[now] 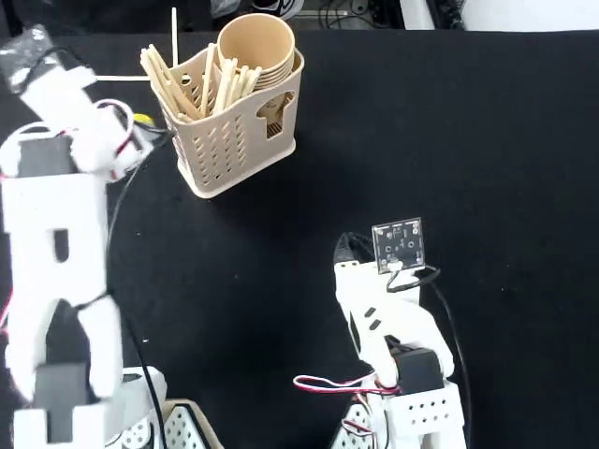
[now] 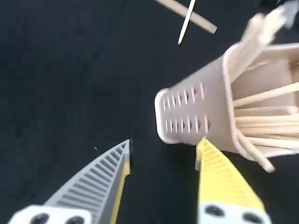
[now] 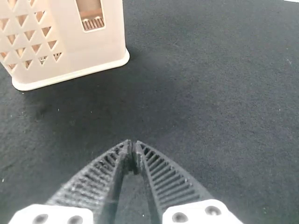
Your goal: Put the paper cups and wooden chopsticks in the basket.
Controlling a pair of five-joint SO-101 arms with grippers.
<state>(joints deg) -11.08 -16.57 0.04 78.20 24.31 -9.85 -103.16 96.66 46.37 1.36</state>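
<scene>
The left pincer has its yellow-edged fingers spread wide, with nothing between them. One fingertip sits just beside a lower corner of the beige basket; whether it touches cannot be told. The right pincer is black, with its fingers pressed together and pinching nothing. It hangs above the bare black desk, apart from the basket.

From the high view, the basket stands upright toward the far left part of the desk, close to the left arm. A stack of paper cups stands in one compartment. A bundle of wooden chopsticks leans in the space beside it. Two loose chopsticks lie on the desk just behind the basket.
</scene>
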